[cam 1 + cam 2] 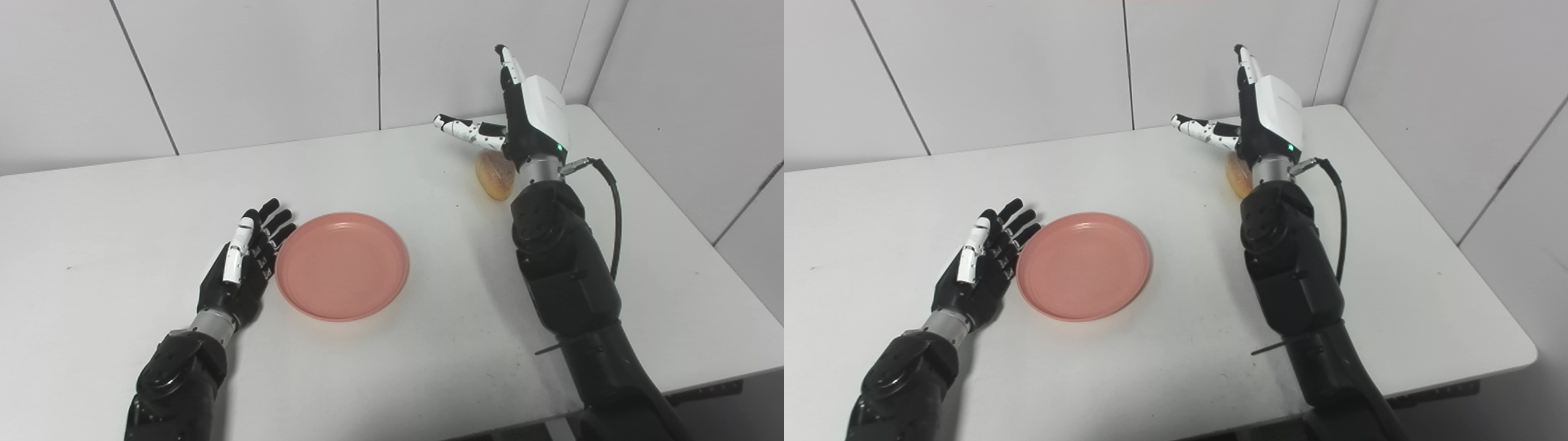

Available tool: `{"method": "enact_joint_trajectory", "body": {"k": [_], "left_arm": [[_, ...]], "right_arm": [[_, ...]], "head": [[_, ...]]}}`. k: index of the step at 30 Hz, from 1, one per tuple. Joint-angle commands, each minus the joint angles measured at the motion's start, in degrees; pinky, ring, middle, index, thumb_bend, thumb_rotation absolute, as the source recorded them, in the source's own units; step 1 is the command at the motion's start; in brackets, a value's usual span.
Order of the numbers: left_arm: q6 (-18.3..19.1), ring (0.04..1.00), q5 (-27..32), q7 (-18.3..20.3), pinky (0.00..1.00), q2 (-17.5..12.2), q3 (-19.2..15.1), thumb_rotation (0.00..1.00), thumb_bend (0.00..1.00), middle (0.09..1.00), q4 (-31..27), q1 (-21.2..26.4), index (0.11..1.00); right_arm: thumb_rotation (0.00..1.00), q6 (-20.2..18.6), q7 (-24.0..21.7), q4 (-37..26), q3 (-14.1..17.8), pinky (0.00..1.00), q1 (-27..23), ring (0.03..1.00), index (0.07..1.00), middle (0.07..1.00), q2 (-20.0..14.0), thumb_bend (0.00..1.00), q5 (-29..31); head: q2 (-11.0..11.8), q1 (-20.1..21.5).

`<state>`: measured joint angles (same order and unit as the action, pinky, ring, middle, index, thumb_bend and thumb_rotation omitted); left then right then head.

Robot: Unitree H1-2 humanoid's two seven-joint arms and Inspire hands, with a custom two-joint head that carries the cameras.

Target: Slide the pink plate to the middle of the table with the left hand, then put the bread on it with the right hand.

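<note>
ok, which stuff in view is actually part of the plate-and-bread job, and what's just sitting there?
Part of the job:
- pink plate, flat on the table
- bread, beyond the plate, partly hidden by the right wrist
- left hand, open beside the plate's left rim
- right hand, open, raised above the bread

Just there:
- white table
- black cable on the right arm

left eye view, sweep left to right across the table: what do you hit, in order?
left hand, open beside the plate's left rim → pink plate → bread → right hand, open and raised above the bread, partly overlapping it in the picture.
</note>
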<state>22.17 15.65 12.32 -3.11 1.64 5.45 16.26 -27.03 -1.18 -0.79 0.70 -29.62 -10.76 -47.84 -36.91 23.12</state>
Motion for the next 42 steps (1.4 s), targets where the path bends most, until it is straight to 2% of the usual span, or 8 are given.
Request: {"method": "enact_joint_trajectory", "body": {"k": [1,5,9,12,16,28,35,42], "left_arm": [[1.0,0.923,-0.5,0.2,0.94,-0.1,0.2,1.00,0.34,0.926,2.1,-0.4,0.917],[0.8,0.921,-0.4,0.3,0.94,-0.2,0.2,1.00,0.35,0.924,2.2,-0.4,0.915],[0.9,0.922,-0.3,0.5,0.94,-0.2,0.3,1.00,0.34,0.926,1.7,-0.5,0.918],[0.9,0.923,-0.3,0.5,0.94,-0.3,0.2,1.00,0.35,0.926,1.9,-0.5,0.918],[1.5,0.922,-0.2,0.4,0.94,-0.3,0.1,1.00,0.35,0.926,1.5,-0.5,0.916],[2.3,0.919,0.0,0.2,0.94,-0.3,0.0,1.00,0.34,0.923,0.5,-0.6,0.912],[2.6,0.916,0.0,-0.1,0.93,-0.1,-0.1,1.00,0.34,0.921,0.3,-0.6,0.909],[3.0,0.919,-0.2,-0.3,0.93,-0.1,0.1,1.00,0.35,0.925,-0.2,-0.6,0.917]], "right_arm": [[0.61,0.1,-1.6,0.5,1.3,0.86,-3.7,0.970,0.999,0.996,-0.7,0.87,-3.4],[0.62,0.1,-3.0,3.8,2.9,0.95,-4.5,0.997,1.000,1.000,-0.7,0.89,-5.4],[0.61,0.1,-3.7,7.0,4.4,0.99,-5.4,1.000,1.000,1.000,-0.7,0.91,-7.1],[0.61,0.1,-3.2,10.4,5.6,0.99,-6.4,1.000,1.000,1.000,-0.8,0.91,-7.9],[0.63,0.1,-2.6,13.4,5.6,1.00,-6.7,1.000,1.000,1.000,-1.2,0.90,-7.9],[0.66,0.1,-4.3,21.8,9.1,0.96,-8.9,1.000,1.000,1.000,0.3,0.93,-9.0],[0.65,0.1,-4.6,24.9,9.8,0.96,-10.3,1.000,1.000,1.000,1.4,0.93,-9.6],[0.65,0.1,-4.3,28.6,7.5,0.93,-11.4,0.980,0.995,0.997,0.4,0.92,-8.8]], "head": [[0.0,-0.1],[0.1,0.1],[-0.3,0.1],[-0.7,0.1],[-0.8,0.0],[-1.9,-0.1],[-2.4,-0.3],[-2.8,-0.8]]}}
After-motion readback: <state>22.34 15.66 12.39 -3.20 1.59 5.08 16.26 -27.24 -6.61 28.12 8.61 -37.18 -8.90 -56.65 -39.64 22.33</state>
